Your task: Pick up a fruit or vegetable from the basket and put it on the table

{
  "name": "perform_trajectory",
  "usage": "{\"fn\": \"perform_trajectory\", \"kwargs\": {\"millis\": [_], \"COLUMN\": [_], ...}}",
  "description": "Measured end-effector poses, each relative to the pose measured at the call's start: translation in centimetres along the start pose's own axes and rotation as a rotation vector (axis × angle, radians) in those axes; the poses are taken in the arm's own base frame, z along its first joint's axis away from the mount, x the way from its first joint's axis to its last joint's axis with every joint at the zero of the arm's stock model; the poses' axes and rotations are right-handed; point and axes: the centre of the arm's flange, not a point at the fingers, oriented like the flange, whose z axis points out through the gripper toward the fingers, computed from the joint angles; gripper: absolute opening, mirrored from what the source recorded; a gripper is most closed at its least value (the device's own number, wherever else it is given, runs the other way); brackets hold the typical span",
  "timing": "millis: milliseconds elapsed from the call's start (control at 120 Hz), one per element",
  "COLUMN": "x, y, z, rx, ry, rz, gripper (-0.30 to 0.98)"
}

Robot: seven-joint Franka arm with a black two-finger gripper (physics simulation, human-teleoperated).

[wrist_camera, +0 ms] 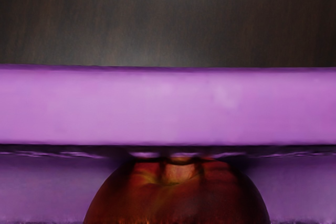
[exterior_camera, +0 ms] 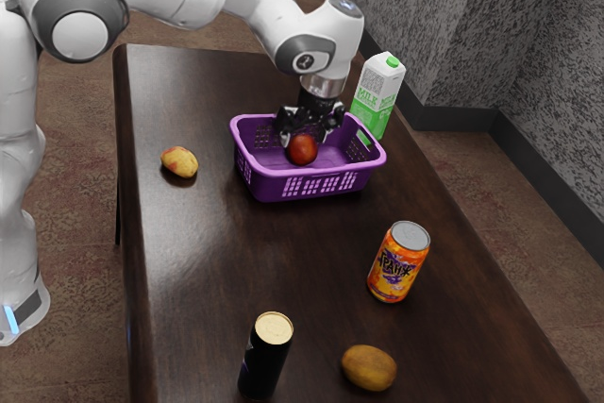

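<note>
My gripper (exterior_camera: 308,139) is inside the purple basket (exterior_camera: 302,186) in the exterior view, its fingers spread and pointing down. Right under and partly between them is a red apple (exterior_camera: 302,149); contact on both its sides cannot be made out. In the wrist view the apple (wrist_camera: 177,198) lies at the lower edge, close to the basket's wall (wrist_camera: 168,106), its stem hollow facing up. Part of the basket's floor beside the fruit is hidden by the hand.
A milk carton (exterior_camera: 377,92) stands just behind the basket. A yellow-red fruit (exterior_camera: 179,162) lies on the table (exterior_camera: 236,271) toward the exterior view's left. Nearer the camera are an orange can (exterior_camera: 398,263), a black can (exterior_camera: 265,358) and a brownish-yellow fruit (exterior_camera: 369,367).
</note>
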Motion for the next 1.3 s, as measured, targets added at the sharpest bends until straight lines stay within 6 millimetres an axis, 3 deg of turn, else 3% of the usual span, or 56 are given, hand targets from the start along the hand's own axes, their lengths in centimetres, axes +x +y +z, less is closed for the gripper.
{"fn": "perform_trajectory", "kwargs": {"millis": [533, 717, 975, 1067, 1225, 1300], "x": [-0.4, 0.5, 0.5, 0.3, 0.1, -1.5], "y": [0.3, 0.2, 0.6, 1.4, 2.2, 1.9], "z": [2.2, 2.2, 0.5, -2.1, -11.5, -14.1], "rx": [0.020, 0.025, 0.009, -0.031, -0.148, -0.169], "ry": [-0.016, -0.030, -0.045, -0.046, -0.034, -0.030], "rz": [-0.008, 0.009, 0.053, 0.072, 0.113, 0.154], "gripper": [0.68, 0.36, 0.28, 0.28, 0.29, 0.29]}}
